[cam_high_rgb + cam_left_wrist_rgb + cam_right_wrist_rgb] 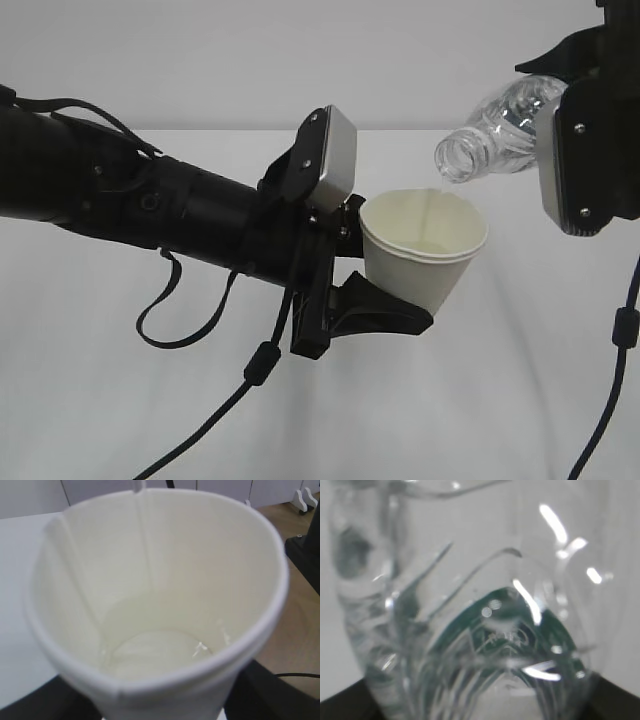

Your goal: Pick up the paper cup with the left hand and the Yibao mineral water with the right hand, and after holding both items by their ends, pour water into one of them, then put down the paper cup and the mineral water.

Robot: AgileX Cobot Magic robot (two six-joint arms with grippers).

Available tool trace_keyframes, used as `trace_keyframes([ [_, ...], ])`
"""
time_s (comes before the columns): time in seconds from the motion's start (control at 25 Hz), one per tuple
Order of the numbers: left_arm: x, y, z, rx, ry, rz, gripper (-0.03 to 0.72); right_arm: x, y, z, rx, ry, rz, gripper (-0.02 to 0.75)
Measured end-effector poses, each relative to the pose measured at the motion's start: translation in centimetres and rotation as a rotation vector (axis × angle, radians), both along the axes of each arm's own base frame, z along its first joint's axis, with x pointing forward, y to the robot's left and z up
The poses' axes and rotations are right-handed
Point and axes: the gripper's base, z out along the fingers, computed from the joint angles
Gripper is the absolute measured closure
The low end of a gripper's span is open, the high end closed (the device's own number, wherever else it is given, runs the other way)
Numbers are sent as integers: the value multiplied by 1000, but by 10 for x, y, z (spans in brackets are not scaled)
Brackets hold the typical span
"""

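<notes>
Grip check first: my left gripper (385,300) is clamped on the paper cup (425,245), jaws set partly apart at the cup's lower wall, one black finger (380,312) showing beneath it in the exterior view. One of my right gripper's black fingertips shows above the bottle in that view; the right wrist view shows the Yibao mineral water (485,630) filling the frame between dark finger edges at the bottom corners, so I record it as clamped on the bottle's rear end.

Count: one paper cup, one bottle (500,125), two arms.

Orientation: the cup is held aloft above the white table (480,400), mouth up and tipped slightly toward the camera, long axis near vertical. The bottle lies close to horizontal, its uncapped mouth pointing left and slightly down, just above and beside the cup's rim without touching it. A thin stream runs from mouth to cup. The left wrist view shows a shallow pool of water (155,652) on the cup's bottom.
</notes>
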Motion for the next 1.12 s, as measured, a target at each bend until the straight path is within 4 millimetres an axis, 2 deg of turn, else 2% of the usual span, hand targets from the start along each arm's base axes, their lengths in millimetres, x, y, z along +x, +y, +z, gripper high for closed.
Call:
trace_keyframes([
  [1.12, -2, -1, 2, -18, 11, -24, 244, 0, -1, 0, -20, -3, 0, 257],
])
